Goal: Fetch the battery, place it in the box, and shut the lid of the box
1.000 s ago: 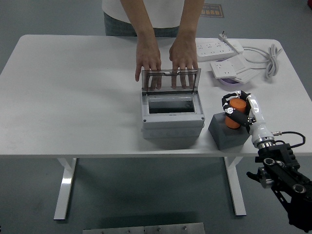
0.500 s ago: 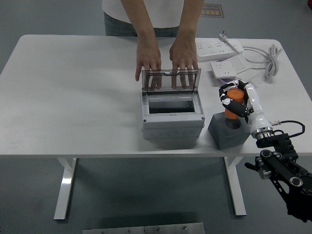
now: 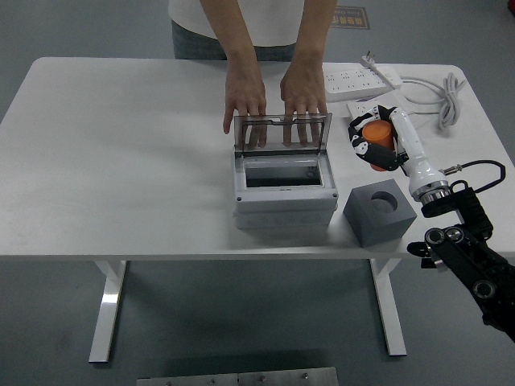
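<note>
- A white table is seen, with white legs below it, on a grey floor.
- A grey block with a round hole in its top is placed near the front edge of the table, on the right side.
- A long white power strip is laid at the far right of the table.
- A coiled white cable is found just beside it.
- A second white power strip is partly hidden.
- A person in a white top is standing at the far side.
</note>
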